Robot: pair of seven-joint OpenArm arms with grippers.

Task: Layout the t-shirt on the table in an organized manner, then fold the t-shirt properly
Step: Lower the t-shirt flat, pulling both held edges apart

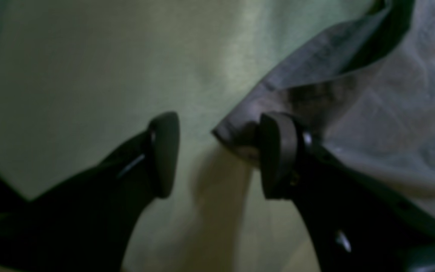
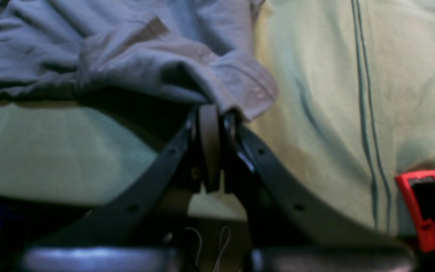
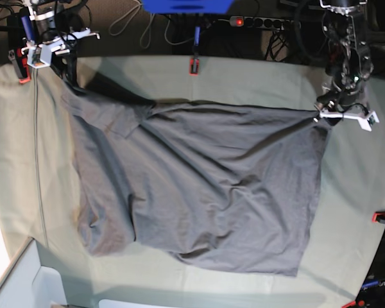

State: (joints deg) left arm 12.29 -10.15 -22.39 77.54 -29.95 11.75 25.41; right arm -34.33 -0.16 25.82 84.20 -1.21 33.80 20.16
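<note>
Left claw (image 1: 217,155) open beside t-shirt (image 1: 391,113) corner, perhaps touching

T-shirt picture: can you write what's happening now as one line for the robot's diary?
stage: laying out | t-shirt: spread, wrinkled, on table | left gripper: open beside corner | right gripper: shut on t-shirt

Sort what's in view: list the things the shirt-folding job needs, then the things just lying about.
Job:
t-shirt
table
left pincer, open beside a shirt corner
right pincer, shut on the shirt's edge

Lying about:
red clamps
power strip
cables
</note>
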